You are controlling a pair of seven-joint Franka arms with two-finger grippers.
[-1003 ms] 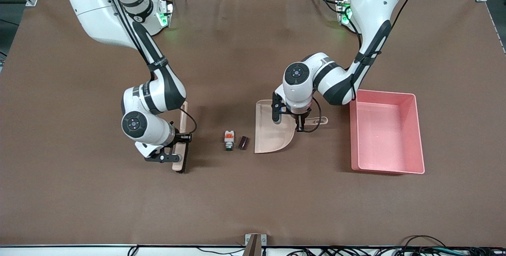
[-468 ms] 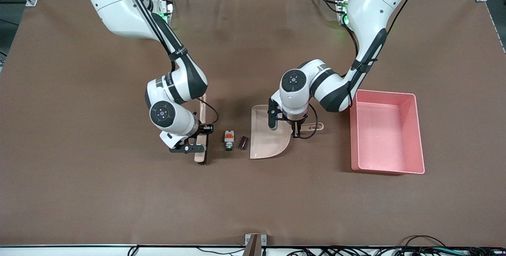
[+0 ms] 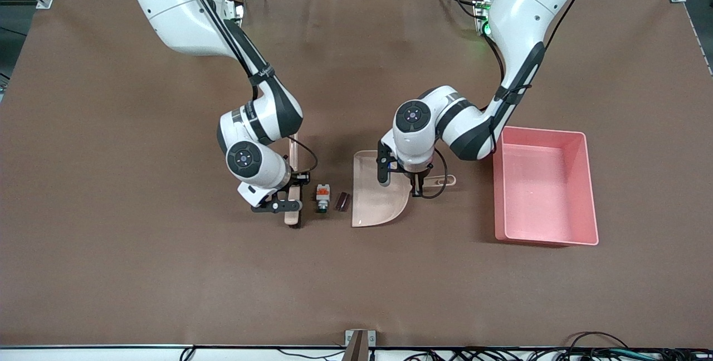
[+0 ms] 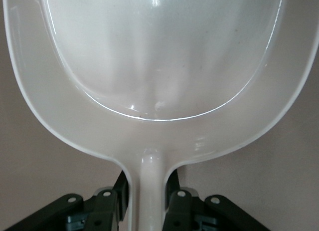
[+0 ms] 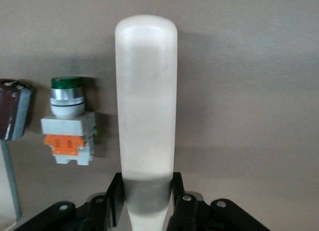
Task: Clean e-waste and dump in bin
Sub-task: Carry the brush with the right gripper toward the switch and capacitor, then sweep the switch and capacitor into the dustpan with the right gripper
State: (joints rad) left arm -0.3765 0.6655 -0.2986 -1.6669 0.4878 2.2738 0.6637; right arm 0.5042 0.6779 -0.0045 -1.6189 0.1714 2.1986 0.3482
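- Right gripper (image 3: pixel 294 200) clamps the beige plastic brush (image 3: pixel 292 183) beside the white-orange switch block (image 3: pixel 322 196) and dark block (image 3: pixel 342 200)
- Left gripper (image 3: pixel 419 181) grips the beige plastic dustpan (image 3: pixel 376 199) (mouth touching them)
- Nothing swept; pink rectangular plastic bin (image 3: pixel 545 185) empty

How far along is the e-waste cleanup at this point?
Done: right gripper is shut on the brush, left gripper on the dustpan handle. In hand: the brush stands beside the white block, with the dark block at the dustpan's edge. Left: sweeping both in and tipping them into the pink bin, which looks empty.
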